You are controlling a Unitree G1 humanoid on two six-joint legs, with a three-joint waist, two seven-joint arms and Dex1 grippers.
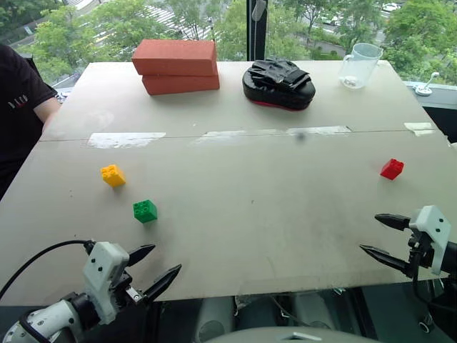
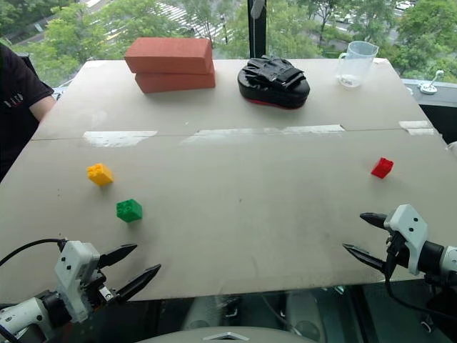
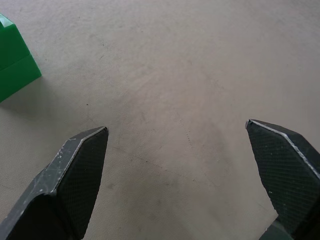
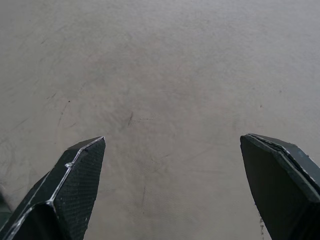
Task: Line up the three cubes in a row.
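Right tool (image 4: 172, 145), black fingers (image 4: 75, 175) wide apart over bare grey table (image 4: 165, 60).

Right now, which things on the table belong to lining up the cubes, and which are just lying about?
Job: yellow cube, green cube, red cube.
Lying about: two stacked red-orange bricks, black padded mitt, clear measuring cup.

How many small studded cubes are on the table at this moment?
3. The yellow cube and the green cube sit close together on the robot's left; the red cube sits alone far to the right. Nothing suggests any are hidden.
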